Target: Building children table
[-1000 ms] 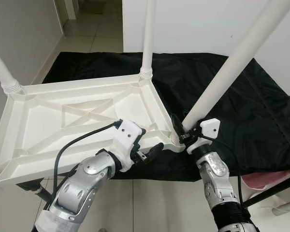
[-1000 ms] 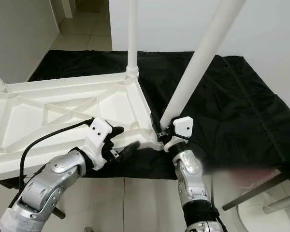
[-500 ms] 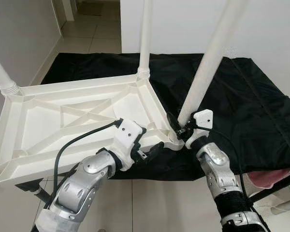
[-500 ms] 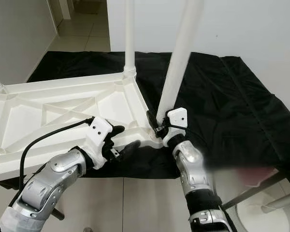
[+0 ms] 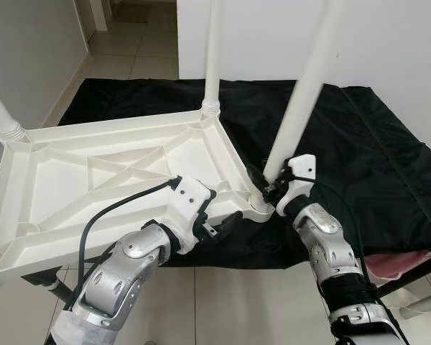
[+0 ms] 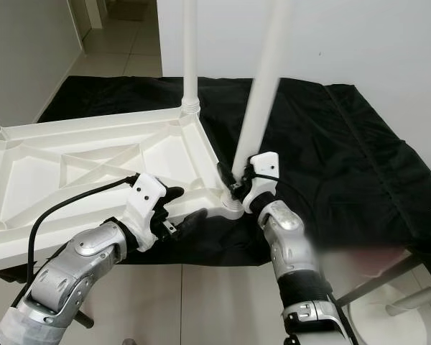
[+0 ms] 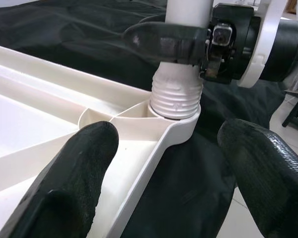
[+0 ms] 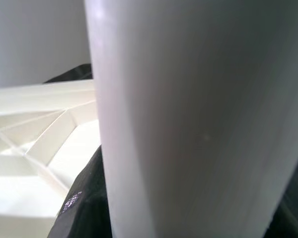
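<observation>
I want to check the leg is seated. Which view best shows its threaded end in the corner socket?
The left wrist view: the leg's threads sit in the socket, with the right gripper clamped above. Eye views show the joint small; the right wrist view shows bare leg.

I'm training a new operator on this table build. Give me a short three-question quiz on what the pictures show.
1. True or false: the right pincer is shut on the table leg just above its threaded end.
2. The left pincer is: A) shut on the tabletop rim, B) open beside the corner socket, C) holding a leg.
3. Fill in: the upturned tabletop lies on a ____ cloth.

Key: 1 true; 2 B; 3 black.
</observation>
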You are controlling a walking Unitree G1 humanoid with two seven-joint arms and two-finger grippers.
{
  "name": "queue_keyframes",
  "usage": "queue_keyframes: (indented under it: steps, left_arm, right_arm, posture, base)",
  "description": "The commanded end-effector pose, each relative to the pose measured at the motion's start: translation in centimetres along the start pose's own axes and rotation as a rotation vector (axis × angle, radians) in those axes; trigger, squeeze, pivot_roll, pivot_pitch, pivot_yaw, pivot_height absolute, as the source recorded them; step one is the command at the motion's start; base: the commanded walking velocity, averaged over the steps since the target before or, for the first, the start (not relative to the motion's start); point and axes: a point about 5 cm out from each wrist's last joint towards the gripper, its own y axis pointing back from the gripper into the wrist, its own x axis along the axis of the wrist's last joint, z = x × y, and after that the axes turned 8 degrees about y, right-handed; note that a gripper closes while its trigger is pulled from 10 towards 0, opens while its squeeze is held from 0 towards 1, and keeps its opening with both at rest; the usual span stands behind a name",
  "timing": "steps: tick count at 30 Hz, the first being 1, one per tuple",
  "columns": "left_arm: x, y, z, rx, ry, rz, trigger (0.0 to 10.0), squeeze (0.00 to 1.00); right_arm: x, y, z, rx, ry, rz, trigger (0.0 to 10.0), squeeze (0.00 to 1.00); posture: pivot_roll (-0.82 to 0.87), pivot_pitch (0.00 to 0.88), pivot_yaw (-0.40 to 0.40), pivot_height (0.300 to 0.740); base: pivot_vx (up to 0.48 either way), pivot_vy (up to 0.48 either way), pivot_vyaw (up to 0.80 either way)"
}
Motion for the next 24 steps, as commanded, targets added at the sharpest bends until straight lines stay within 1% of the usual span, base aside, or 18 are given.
queue_keyframes:
  steps: [1,4,5,6,8,10,12,15,21,24]
  left_arm:
    - [0.1,0.2,0.2,-0.026,-0.001,-0.003,10.0,0.00]
    - [0.1,0.2,0.2,-0.028,-0.001,-0.003,10.0,0.00]
    - [0.1,0.2,0.2,-0.031,-0.002,-0.004,10.0,0.00]
    - [0.1,0.2,0.2,-0.031,-0.002,-0.004,10.0,0.00]
    - [0.1,0.2,0.3,-0.034,-0.003,-0.005,10.0,0.00]
    - [0.1,0.2,0.2,-0.035,-0.003,-0.006,10.0,0.00]
    - [0.1,0.2,0.2,-0.036,-0.005,-0.007,10.0,0.00]
    - [0.1,0.2,0.2,-0.038,-0.007,-0.007,10.0,0.00]
    - [0.1,0.1,0.2,-0.039,-0.010,-0.007,10.0,0.00]
    - [0.1,0.1,0.2,-0.037,-0.009,-0.005,10.0,0.00]
  right_arm:
    - [-3.0,1.2,0.5,-0.059,-0.052,-0.140,10.0,0.00]
    - [-3.1,1.4,0.4,-0.054,-0.041,-0.140,10.0,0.00]
    - [-2.9,1.7,0.1,-0.039,0.042,-0.115,10.0,0.00]
    - [-2.9,1.7,0.1,-0.039,0.042,-0.115,10.0,0.00]
    - [-2.5,1.9,-0.4,0.001,0.159,-0.076,10.0,0.00]
    - [-2.2,2.0,-0.9,0.038,0.214,-0.047,10.0,0.00]
    - [-2.0,2.0,-1.2,0.060,0.228,-0.037,10.0,0.00]
    - [-2.0,2.0,-1.4,0.083,0.224,-0.032,10.0,0.00]
    - [-2.1,1.9,-1.3,0.093,0.216,-0.040,10.0,0.00]
    - [-2.3,2.0,-1.3,0.087,0.180,-0.048,10.0,0.00]
  posture:
    - [0.03,0.074,-0.026,0.740]
    - [0.03,0.074,-0.024,0.740]
    - [0.03,0.073,-0.023,0.740]
    - [0.03,0.073,-0.023,0.740]
    - [0.03,0.071,-0.023,0.740]
    - [0.02,0.069,-0.022,0.740]
    - [0.02,0.069,-0.022,0.740]
    - [0.02,0.067,-0.022,0.740]
    - [0.02,0.059,-0.025,0.740]
    - [0.02,0.053,-0.029,0.740]
  base:
    - [0.000,0.000,0.00]
    - [0.000,0.000,0.00]
    - [0.000,0.000,0.00]
    - [0.000,0.000,0.00]
    - [0.000,0.000,0.00]
    - [0.000,0.000,0.00]
    - [0.000,0.000,0.00]
    - [0.000,0.000,0.00]
    - [0.000,0.000,0.00]
    - [0.000,0.000,0.00]
